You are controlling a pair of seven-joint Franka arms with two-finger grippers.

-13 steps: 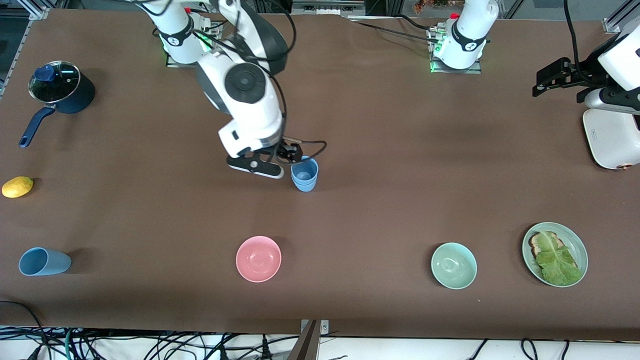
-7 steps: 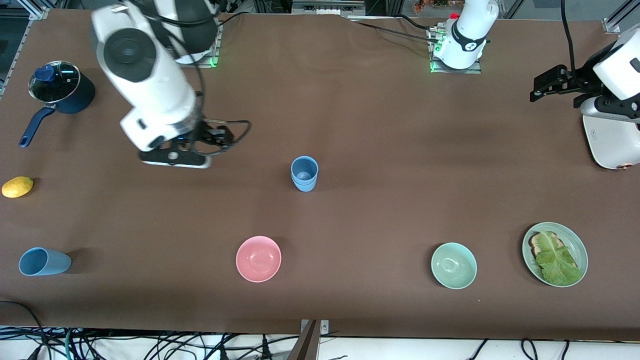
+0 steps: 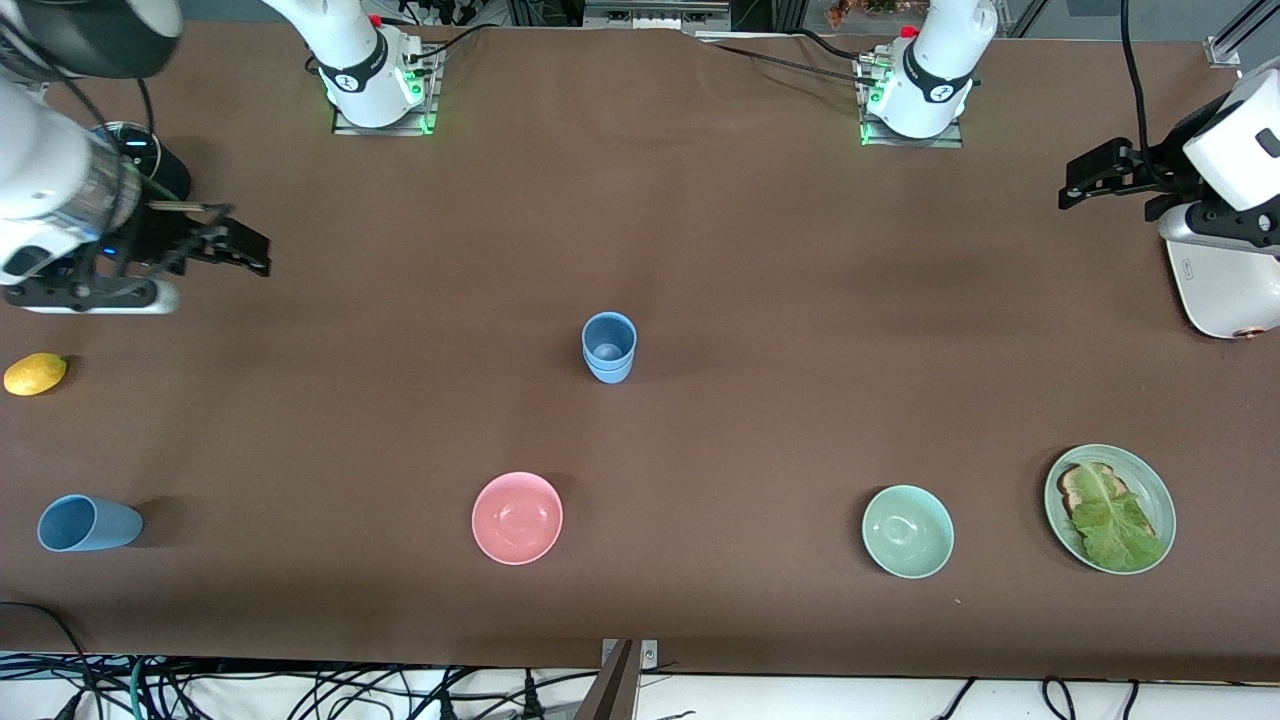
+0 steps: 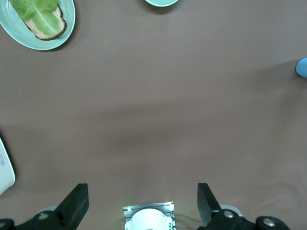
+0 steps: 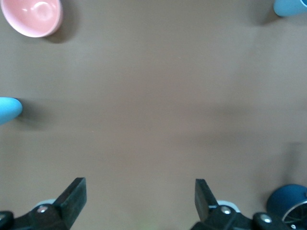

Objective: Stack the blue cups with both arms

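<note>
Right claw (image 3: 235, 245): spread, carrying nothing, hanging over the table (image 3: 760, 250) beside the navy pot (image 3: 150, 165); it has swung away from the stacked blue cups (image 3: 609, 347) at mid-table. It is best lowering next over the lone blue cup (image 3: 88, 523) (standing upright near the front edge), gripping the rim squarely. Left claw (image 3: 1100, 172): spread, waiting by the white appliance (image 3: 1225, 290), unmoved.

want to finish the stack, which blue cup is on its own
The lone cup toward the right arm's end, standing upright; the stacked cups mid-table stand upright.
</note>
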